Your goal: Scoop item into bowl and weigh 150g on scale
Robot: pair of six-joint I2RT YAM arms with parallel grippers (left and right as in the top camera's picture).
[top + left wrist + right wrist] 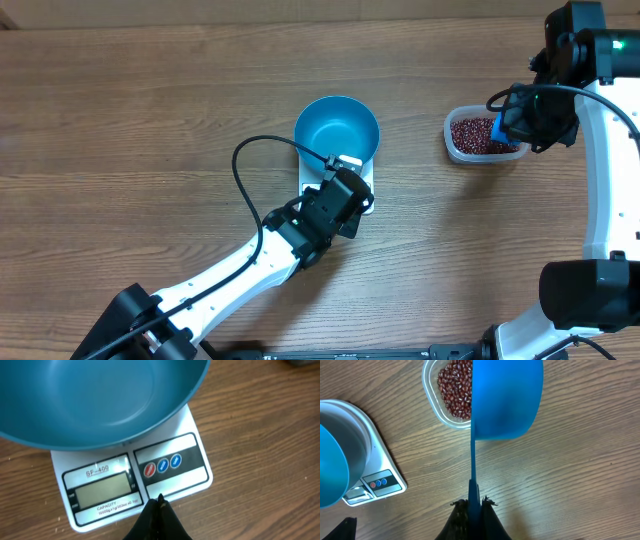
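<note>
The bright blue bowl (337,128) sits on the white scale (100,490), its inside bare and overhanging the display panel. The red-brown beans (470,135) all lie in the clear plastic tub (449,137), well to the right of the scale. The right gripper (474,505) is clamped on the thin handle of the blue scoop (507,400), whose cup hangs over the tub's edge. The left gripper (159,501) is closed on nothing, its tips at the scale's front edge near the three buttons (163,465).

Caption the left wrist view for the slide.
Shut left gripper near the scale front panel, empty blue bowl on it.
</note>
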